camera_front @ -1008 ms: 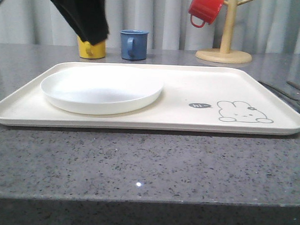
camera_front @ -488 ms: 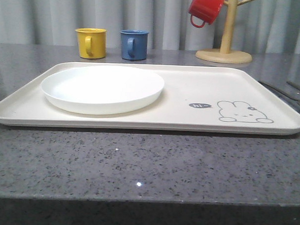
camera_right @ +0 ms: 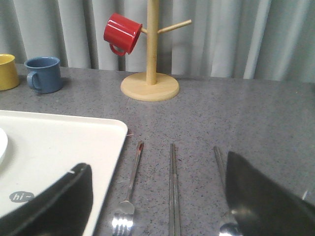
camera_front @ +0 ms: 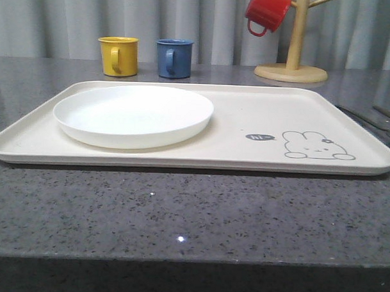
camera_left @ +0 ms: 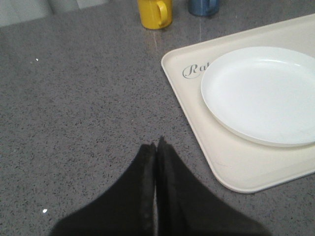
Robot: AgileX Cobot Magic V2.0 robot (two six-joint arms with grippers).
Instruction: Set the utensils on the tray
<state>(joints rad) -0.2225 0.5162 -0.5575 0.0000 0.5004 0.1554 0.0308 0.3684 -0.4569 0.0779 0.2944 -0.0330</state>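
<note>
Countertop utensils (camera_right: pixel 173 196) between right gripper (camera_right: pixel 157 201) fingers (spread)

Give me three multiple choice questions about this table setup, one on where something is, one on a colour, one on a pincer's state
1. Where do the utensils lie?
A. on the plate
B. on the counter beside the tray
C. in a mug

2. What colour is the mug hanging on the wooden stand?
A. yellow
B. blue
C. red

3. How is the left pincer?
A. shut, empty
B. wide open
C. clamped on a fork

Answers: 1 B, all three rest on grey stone off the rim. 2 C, the red one hangs. 3 A, its fingers meet with nothing between.
</note>
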